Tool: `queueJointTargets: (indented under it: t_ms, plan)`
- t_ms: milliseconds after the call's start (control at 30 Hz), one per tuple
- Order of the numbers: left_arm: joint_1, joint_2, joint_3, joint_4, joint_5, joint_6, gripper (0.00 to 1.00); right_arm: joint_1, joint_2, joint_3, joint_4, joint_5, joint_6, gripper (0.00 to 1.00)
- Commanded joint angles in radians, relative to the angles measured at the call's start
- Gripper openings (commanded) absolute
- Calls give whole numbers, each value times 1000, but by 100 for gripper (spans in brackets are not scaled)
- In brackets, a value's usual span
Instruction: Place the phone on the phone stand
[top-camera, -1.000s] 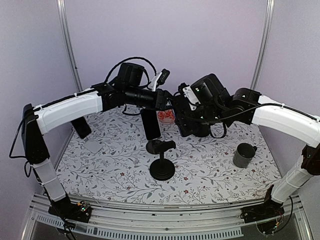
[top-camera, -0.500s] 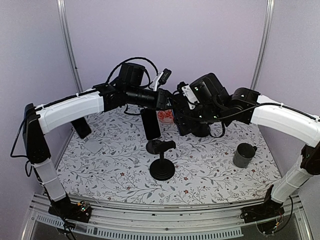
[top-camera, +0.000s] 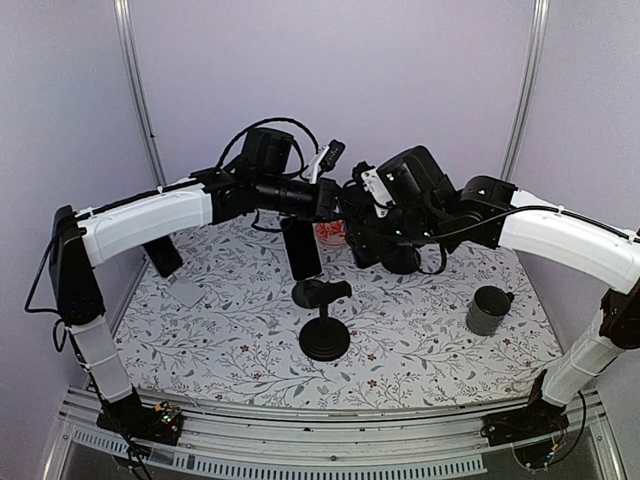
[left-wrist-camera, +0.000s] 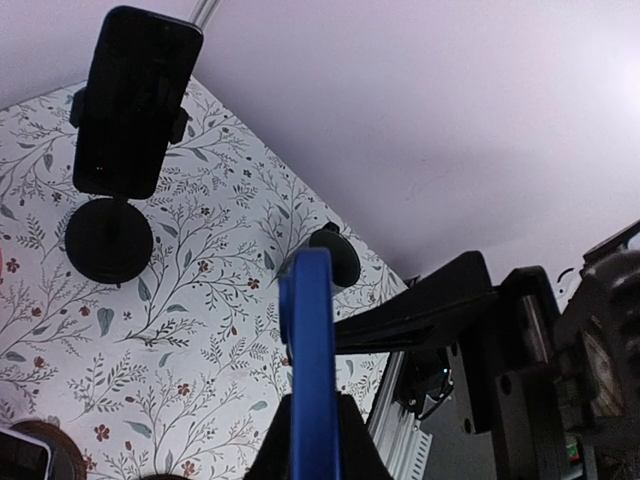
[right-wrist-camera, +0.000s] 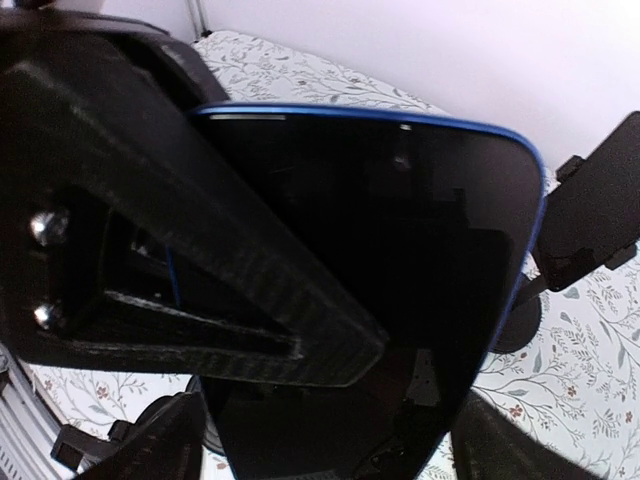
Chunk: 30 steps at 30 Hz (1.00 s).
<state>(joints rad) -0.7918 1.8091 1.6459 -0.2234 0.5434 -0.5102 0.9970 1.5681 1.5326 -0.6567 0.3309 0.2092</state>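
Note:
The phone (right-wrist-camera: 400, 250), black-screened with a blue rim, is held in the air between both arms. My left gripper (left-wrist-camera: 310, 420) is shut on it, so the phone (left-wrist-camera: 308, 330) shows edge-on between the black fingers. One left finger crosses the screen in the right wrist view. My right gripper (right-wrist-camera: 325, 440) has a finger against each long edge of the phone. In the top view the left gripper (top-camera: 335, 200) and right gripper (top-camera: 358, 215) meet and hide the phone. The black phone stand (top-camera: 322, 320) stands below them, its cradle (left-wrist-camera: 135, 100) upright.
A grey cup (top-camera: 488, 310) stands at the right of the flowered table. A small grey card (top-camera: 188, 292) and a black leaning object (top-camera: 163, 255) are at the left. Something red-orange (top-camera: 333, 232) lies behind the stand.
My left gripper has closed onto the phone. Both arms have stayed almost still, the left one edging slightly right.

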Motion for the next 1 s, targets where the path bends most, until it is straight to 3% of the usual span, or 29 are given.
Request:
queueJointTargets:
  t_ms: [0, 300, 467, 633, 967]
  plan:
    - [1, -26, 14, 52, 64, 46, 0, 2, -38, 0, 21, -47, -8, 100]
    - [52, -164, -78, 17, 131, 147, 0, -116, -275, -297, 231, -552, -11, 100]
    - [102, -319, -187, -18, 202, 219, 0, -136, -295, -360, 295, -755, -42, 88]
    - [130, -446, -258, -90, 242, 279, 0, -136, -240, -370, 323, -833, -69, 69]
    - [128, -571, -352, -207, 407, 352, 0, -137, -119, -366, 347, -856, -90, 72]
